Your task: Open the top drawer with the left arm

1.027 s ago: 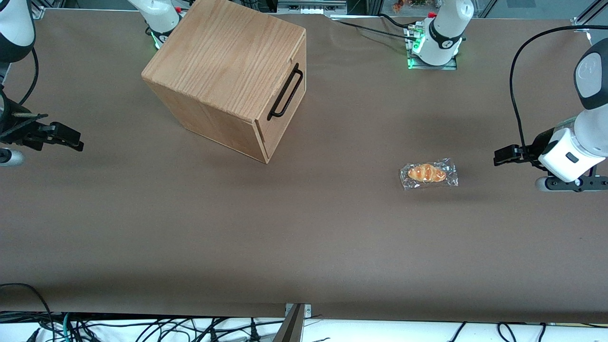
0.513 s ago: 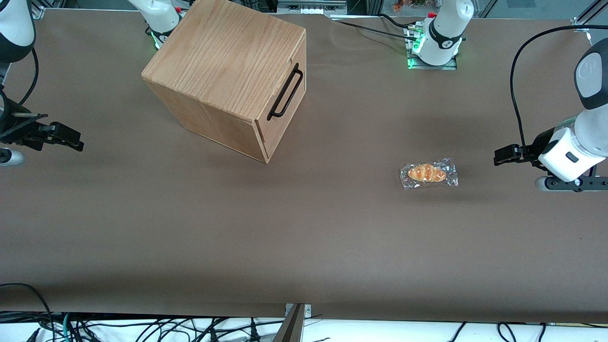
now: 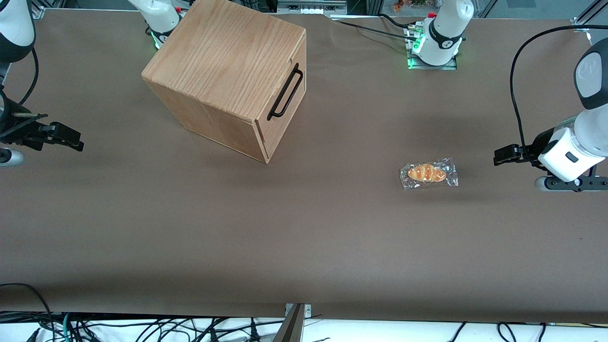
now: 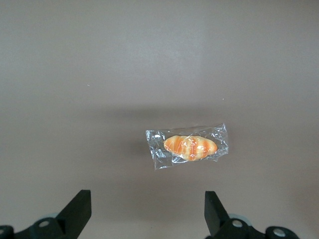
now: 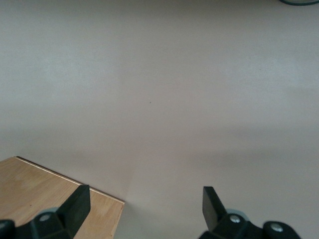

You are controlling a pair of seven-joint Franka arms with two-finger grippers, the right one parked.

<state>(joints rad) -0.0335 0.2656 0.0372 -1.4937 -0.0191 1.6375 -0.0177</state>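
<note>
The oak cabinet (image 3: 228, 61) stands toward the parked arm's end of the table, turned at an angle. Its top drawer (image 3: 290, 107) sits flush with the cabinet, and the long black bar handle (image 3: 285, 92) runs along the drawer's front panel. The left arm (image 3: 577, 142) hangs over the working arm's end of the table. My gripper (image 3: 498, 156) is far from the handle, above the brown table. In the left wrist view the gripper (image 4: 147, 211) is open, with only bare table between its fingertips (image 4: 79, 206).
A croissant in a clear wrapper (image 3: 427, 173) lies on the brown table (image 3: 304, 228) between the gripper and the cabinet, and also shows in the left wrist view as the wrapped croissant (image 4: 190, 147). A corner of the cabinet top (image 5: 50, 204) shows in the right wrist view.
</note>
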